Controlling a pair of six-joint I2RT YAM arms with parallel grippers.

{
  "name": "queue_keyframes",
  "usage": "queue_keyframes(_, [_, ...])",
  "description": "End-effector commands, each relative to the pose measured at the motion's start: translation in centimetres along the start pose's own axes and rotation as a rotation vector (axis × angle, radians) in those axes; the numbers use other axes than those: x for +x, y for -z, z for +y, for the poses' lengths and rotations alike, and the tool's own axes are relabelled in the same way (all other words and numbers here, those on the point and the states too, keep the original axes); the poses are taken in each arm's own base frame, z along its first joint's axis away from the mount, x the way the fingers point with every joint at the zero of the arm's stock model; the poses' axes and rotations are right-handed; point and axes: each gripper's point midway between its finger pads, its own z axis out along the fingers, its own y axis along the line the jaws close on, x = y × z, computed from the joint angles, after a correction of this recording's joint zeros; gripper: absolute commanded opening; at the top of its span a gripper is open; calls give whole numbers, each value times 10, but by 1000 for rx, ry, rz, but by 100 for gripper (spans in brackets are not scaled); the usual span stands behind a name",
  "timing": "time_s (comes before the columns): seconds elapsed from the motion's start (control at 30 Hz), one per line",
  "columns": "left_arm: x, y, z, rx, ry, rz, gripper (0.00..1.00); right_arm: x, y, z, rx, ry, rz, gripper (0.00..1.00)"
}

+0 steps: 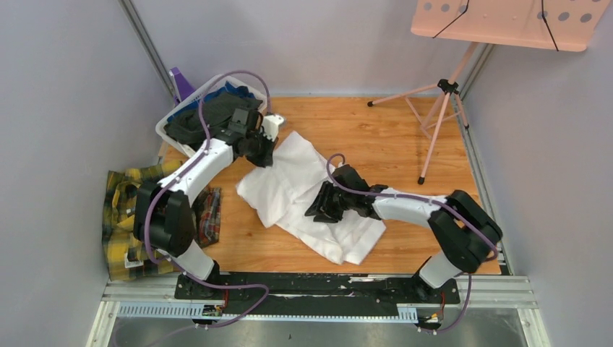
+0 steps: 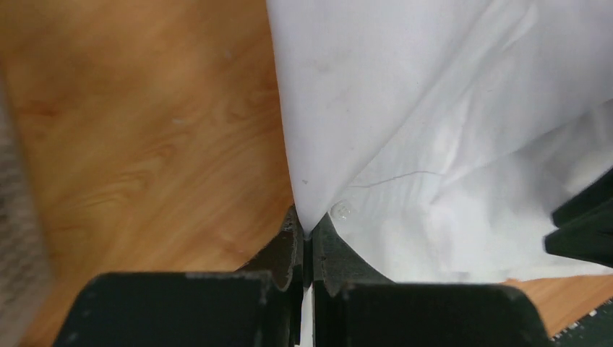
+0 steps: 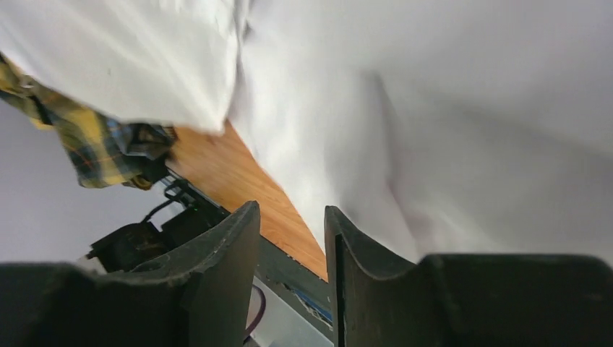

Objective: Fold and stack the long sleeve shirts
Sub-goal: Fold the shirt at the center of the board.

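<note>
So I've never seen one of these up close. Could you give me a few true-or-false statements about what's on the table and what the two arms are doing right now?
1. The left end effector is shut on an edge of the white shirt. True.
2. The plaid shirt lies on top of the white shirt. False: it lies apart from it, at the left edge of the table.
3. The right end effector is open, with nothing between its fingers. True.
4. The basket at the back is empty. False: it holds dark clothes.
</note>
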Motion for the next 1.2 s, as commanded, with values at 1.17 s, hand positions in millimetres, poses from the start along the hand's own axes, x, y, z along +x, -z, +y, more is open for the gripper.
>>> queue_keyframes(1.17, [-64, 15, -59, -127, -318, -38, 0, -125, 8, -12, -56, -45, -173, 19])
